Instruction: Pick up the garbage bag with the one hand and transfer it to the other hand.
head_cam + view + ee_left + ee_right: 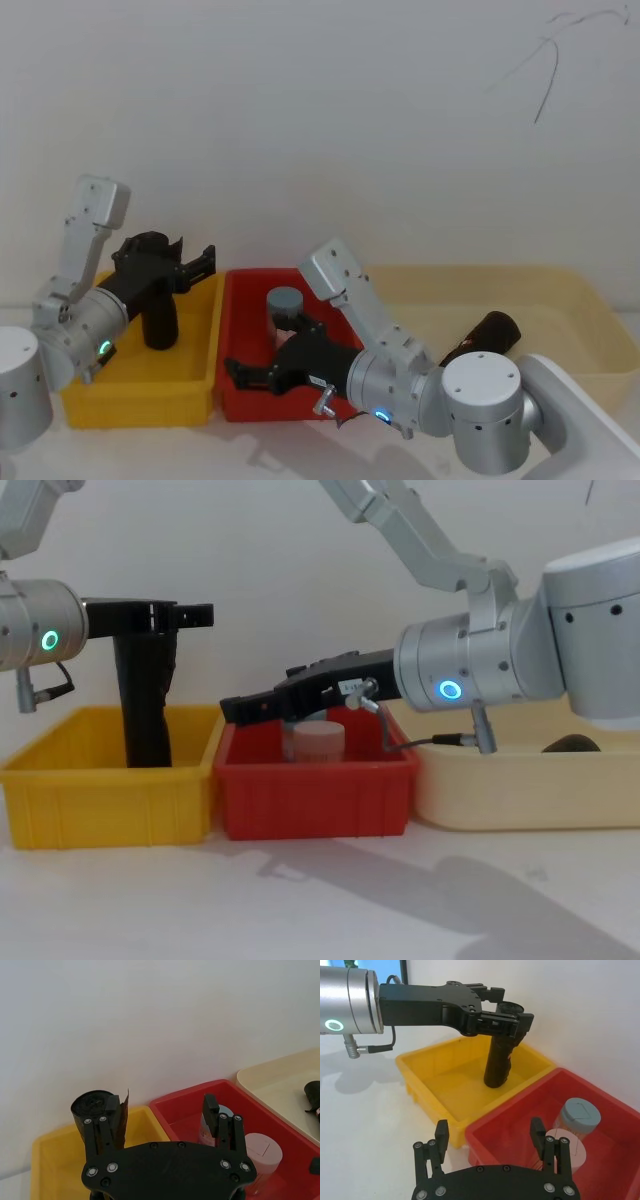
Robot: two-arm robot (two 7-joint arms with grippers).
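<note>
Black garbage bag (pixel 499 1062): upright, lower end inside your yellow bin (pixel 445 1085), not clamped.
Left gripper (pixel 507 1019): green ring, open beside the garbage bag above the yellow bin.
Right gripper (pixel 232 709): blue ring, fingers spread, over your red bin's (pixel 310 790) left edge.
Red bin: holds two jars (pixel 570 1130).

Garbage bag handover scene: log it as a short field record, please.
garbage bag: upright in the yellow bin, top end not clamped
left gripper: open, holding nothing, beside the garbage bag, above the yellow bin
right gripper: open, holding nothing, over the red bin
red bin contents: grey-lidded jar, pink-lidded jar
handover: not yet done
</note>
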